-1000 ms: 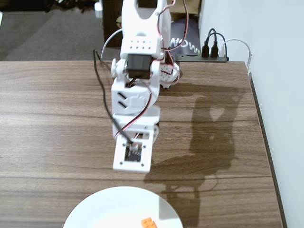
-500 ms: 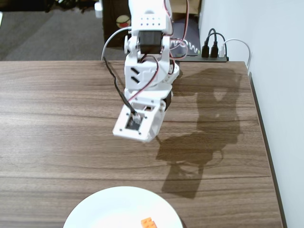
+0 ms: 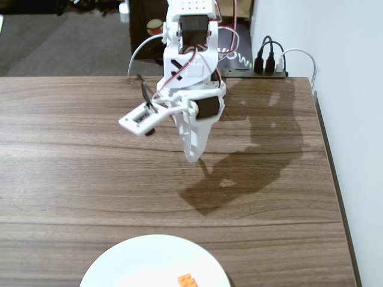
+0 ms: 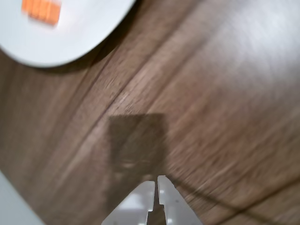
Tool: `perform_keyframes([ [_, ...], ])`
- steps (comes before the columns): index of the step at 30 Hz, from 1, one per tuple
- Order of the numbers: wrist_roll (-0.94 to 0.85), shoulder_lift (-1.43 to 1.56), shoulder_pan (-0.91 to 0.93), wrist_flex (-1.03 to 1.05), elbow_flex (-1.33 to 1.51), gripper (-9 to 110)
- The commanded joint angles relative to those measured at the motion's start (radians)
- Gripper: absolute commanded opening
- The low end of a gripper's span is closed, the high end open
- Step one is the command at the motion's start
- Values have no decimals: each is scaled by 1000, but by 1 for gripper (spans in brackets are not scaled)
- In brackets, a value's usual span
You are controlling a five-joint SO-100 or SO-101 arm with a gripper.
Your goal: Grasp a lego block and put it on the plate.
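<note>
The orange lego block (image 3: 187, 280) lies on the white plate (image 3: 137, 263) at the bottom edge of the fixed view. In the wrist view the block (image 4: 41, 10) shows blurred at the top left, on the plate (image 4: 79, 33). My white gripper (image 3: 191, 156) hangs above the middle of the wooden table, well away from the plate, pointing down. In the wrist view the gripper (image 4: 156, 180) has its two white fingers together with only a thin slit between them and nothing held.
The wooden table (image 3: 72, 179) fills the scene. A power strip with plugged cables (image 3: 269, 64) sits at the back right corner. The table's right edge (image 3: 332, 179) runs beside a pale wall. The arm's shadow (image 3: 239, 173) lies to its right.
</note>
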Motion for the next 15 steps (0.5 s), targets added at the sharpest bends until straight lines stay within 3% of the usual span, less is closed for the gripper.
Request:
perform_keyframes([
  [1,181,101,8,-6,34,1],
  [15,336,436,32,40,331,2],
])
